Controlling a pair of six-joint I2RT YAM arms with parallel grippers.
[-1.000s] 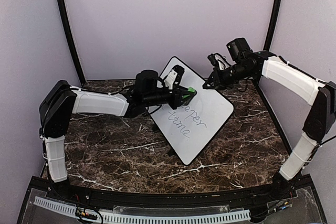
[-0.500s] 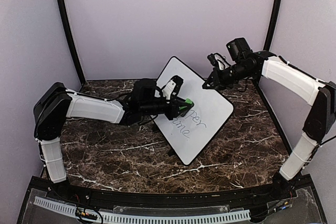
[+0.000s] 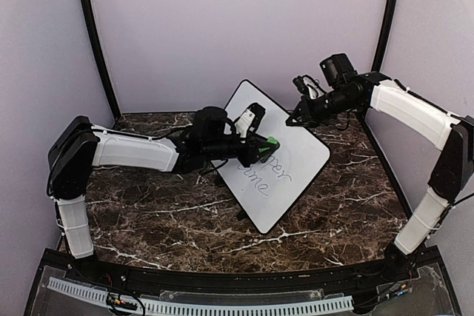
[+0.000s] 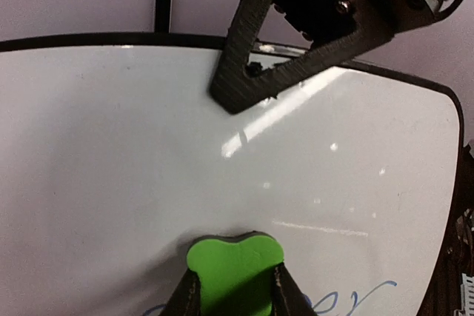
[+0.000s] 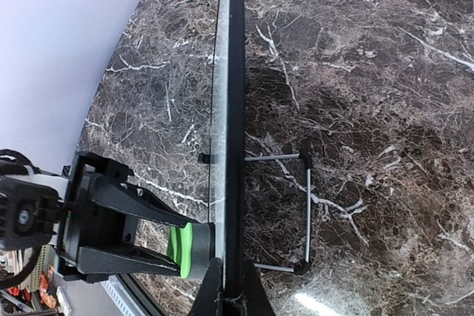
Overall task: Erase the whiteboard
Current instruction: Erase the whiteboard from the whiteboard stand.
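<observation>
Whiteboard [image 3: 300, 164]: white, black-framed, tilted, handwriting across its middle
Left gripper [image 4: 231, 297]: clenched on green eraser [image 4: 233, 258]
Right gripper [image 5: 229, 290]: clamping Whiteboard's far edge

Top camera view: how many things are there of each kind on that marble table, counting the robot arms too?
Robot arms: 2 (left arm, right arm)
Whiteboard: 1
Green eraser: 1
Total: 4
</observation>
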